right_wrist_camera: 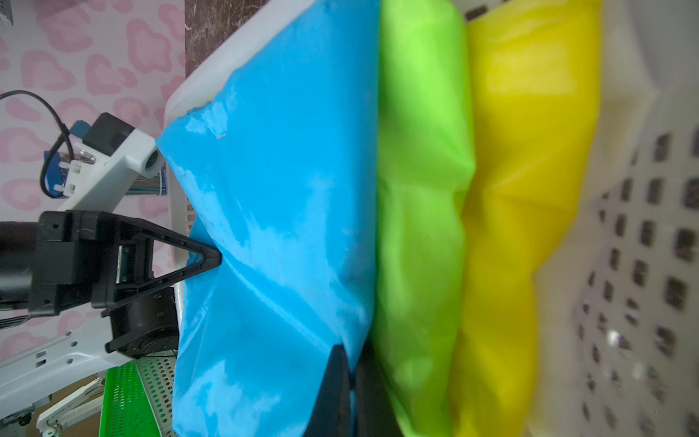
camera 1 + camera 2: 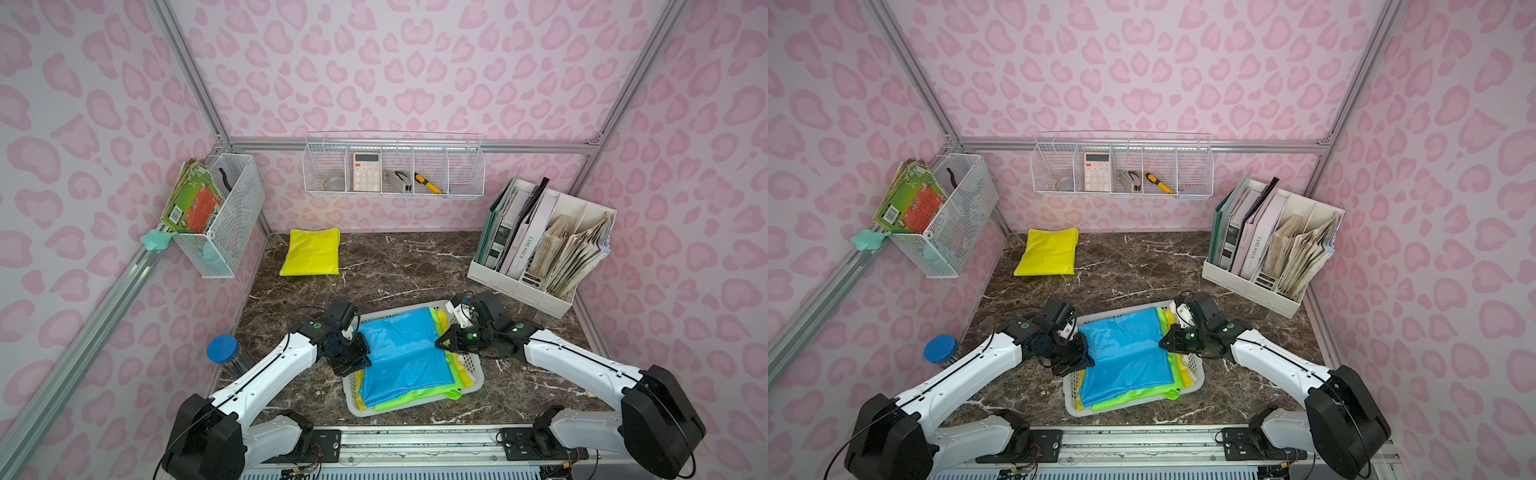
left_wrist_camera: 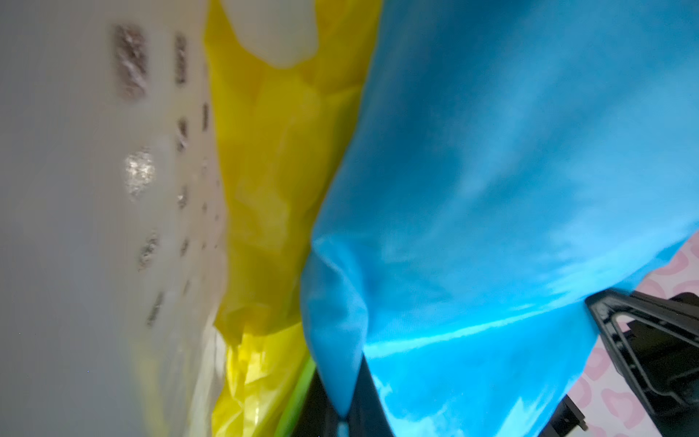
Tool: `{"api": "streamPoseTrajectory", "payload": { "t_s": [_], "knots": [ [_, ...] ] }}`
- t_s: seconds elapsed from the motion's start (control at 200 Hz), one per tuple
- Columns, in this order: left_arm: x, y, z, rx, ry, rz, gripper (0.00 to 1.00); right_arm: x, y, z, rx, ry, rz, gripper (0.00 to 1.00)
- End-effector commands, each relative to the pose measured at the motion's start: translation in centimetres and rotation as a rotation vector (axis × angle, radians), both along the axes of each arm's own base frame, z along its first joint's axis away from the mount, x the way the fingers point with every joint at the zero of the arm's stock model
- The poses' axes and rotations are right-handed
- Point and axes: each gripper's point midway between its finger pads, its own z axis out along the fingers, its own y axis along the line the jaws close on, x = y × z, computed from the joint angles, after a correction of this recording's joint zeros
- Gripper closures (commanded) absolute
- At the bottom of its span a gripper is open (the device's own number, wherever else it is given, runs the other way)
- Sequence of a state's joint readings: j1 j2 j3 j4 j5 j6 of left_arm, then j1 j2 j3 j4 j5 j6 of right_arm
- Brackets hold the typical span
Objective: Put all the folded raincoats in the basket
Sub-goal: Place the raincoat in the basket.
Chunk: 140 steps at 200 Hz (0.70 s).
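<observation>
Letters that look like "L'AME SŒUR" are being shown on the spine of a pale book (image 2: 527, 247) standing in the file holder (image 2: 498, 284) at 2 o'clock on the table (image 2: 395, 266). A barcode is being shown on a green book (image 2: 187, 203) in the wire bin (image 2: 232, 232) hanging at 10 o'clock. The other writing is too small to be read.

The basket (image 2: 473, 368) (image 2: 1196, 371) is sitting at 6 o'clock on the table, between the two arms. The blue raincoat (image 2: 401, 353) (image 2: 1125, 357) (image 3: 491, 170) (image 1: 283, 227) is lying inside it, on top of the pile, and it is being held from both sides. Its 9 o'clock edge is being pinched tight by the left gripper (image 2: 367, 362) (image 2: 1090, 362) (image 3: 340, 406) (image 1: 212, 261). Its 3 o'clock edge is being pinched tight by the right gripper (image 2: 437, 344) (image 2: 1160, 343) (image 1: 353, 357) (image 3: 591, 302). In each wrist view, blue cloth is being squeezed between the black fingers. A green raincoat (image 2: 415, 400) (image 2: 1133, 401) (image 1: 420, 189) and a yellow raincoat (image 2: 443, 318) (image 3: 272, 181) (image 1: 529, 189) are lying under it, with their edges peeking out at 3 o'clock and 6 o'clock.

The blue raincoat's 12 o'clock edge is lying just beside the basket's far rim. The green raincoat's corner is reaching close to the rim at 5 o'clock. Bare tabletop is being left open from the basket toward 12 o'clock, up to a loose yellow raincoat (image 2: 311, 251) (image 2: 1048, 252) at 11 o'clock by the back wall. A jar (image 2: 222, 349) with a blue lid is standing near the left arm, at 9 o'clock from the basket. The file holder is standing near the right gripper.
</observation>
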State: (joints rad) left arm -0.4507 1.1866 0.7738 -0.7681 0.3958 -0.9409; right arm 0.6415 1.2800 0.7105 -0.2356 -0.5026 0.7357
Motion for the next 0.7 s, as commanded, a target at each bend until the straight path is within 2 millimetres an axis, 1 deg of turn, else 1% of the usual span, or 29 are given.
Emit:
{"api": "streamPoseTrajectory", "payload": {
  "t_s": [0.0, 0.05, 0.125, 0.185, 0.255, 0.31, 0.365, 0.475, 0.605, 0.665, 0.695],
  "knots": [
    [-1.0, 2.2, -1.1, 0.12, 0.041, 0.024, 0.96, 1.0, -1.6, -1.1, -0.089, -0.035, -0.052, 1.0],
    [-1.0, 2.1, -0.5, 0.111, 0.035, 0.019, 0.91, 1.1, -1.4, -0.5, -0.078, -0.046, -0.046, 1.0],
    [-0.7, 1.9, 1.0, 0.097, 0.002, 0.008, 0.85, 1.6, -1.4, 0.8, -0.073, -0.073, -0.046, 1.0],
    [-0.6, 1.5, 2.3, 0.068, -0.022, 0.0, 0.79, 2.0, -1.5, 1.6, -0.067, -0.089, -0.048, 0.98],
    [-0.6, 1.0, 3.3, 0.031, -0.034, -0.011, 0.79, 2.2, -1.6, 2.0, -0.065, -0.089, -0.049, 0.99],
    [-0.8, 0.5, 3.7, 0.007, -0.035, -0.02, 0.79, 2.2, -1.8, 2.0, -0.066, -0.086, -0.05, 0.99],
    [-1.0, 0.4, 3.8, 0.0, -0.036, -0.025, 0.79, 2.0, -1.7, 1.9, -0.063, -0.076, -0.047, 1.0],
    [-1.4, 0.8, 3.2, 0.017, -0.023, -0.015, 0.8, 1.1, -1.3, 1.2, -0.031, -0.035, -0.034, 1.0],
    [-1.8, 0.9, 2.6, 0.021, -0.007, -0.01, 0.82, -0.2, -1.0, 0.3, -0.036, -0.013, -0.016, 1.0],
    [-1.8, 0.9, 2.7, 0.021, -0.01, -0.013, 0.82, -0.5, -1.0, -0.1, -0.043, -0.005, -0.011, 1.0],
    [-1.8, 0.9, 2.9, 0.021, -0.012, -0.014, 0.82, -0.5, -1.0, -0.1, -0.045, -0.005, -0.012, 0.98]
  ]
}}
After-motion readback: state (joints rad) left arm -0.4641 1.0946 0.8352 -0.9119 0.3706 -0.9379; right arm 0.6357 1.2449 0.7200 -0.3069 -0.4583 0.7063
